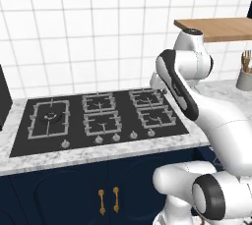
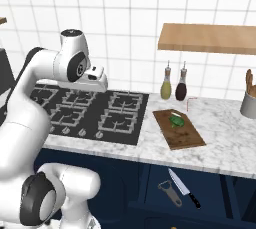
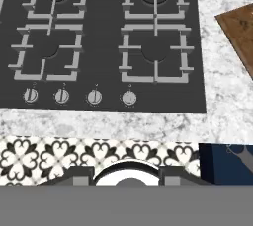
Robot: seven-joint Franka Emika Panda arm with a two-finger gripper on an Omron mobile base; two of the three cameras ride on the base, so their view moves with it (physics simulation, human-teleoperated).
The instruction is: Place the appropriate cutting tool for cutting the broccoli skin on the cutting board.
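The cutting tool (image 2: pixel 183 188), a grey peeler, lies low in front of the blue cabinets, below the counter edge. On the marble counter right of the stove rests the dark brown cutting board (image 2: pixel 186 135), with the small green broccoli (image 2: pixel 176 121) on its far half. A corner of the cutting board (image 3: pixel 239 25) shows in the hand view. My gripper (image 2: pixel 99 83) hovers over the stove, well left of the board and high above the peeler. Its fingers are too indistinct to tell their state, and nothing is visibly held.
A black-handled knife lies just right of the peeler. The black gas stove (image 2: pixel 90 113) with its knobs (image 3: pixel 94 96) spreads under my hand. Two bottles (image 2: pixel 173 84) stand behind the board, a tan shelf (image 2: pixel 210 38) hangs above, and a utensil holder (image 2: pixel 248 104) is at far right.
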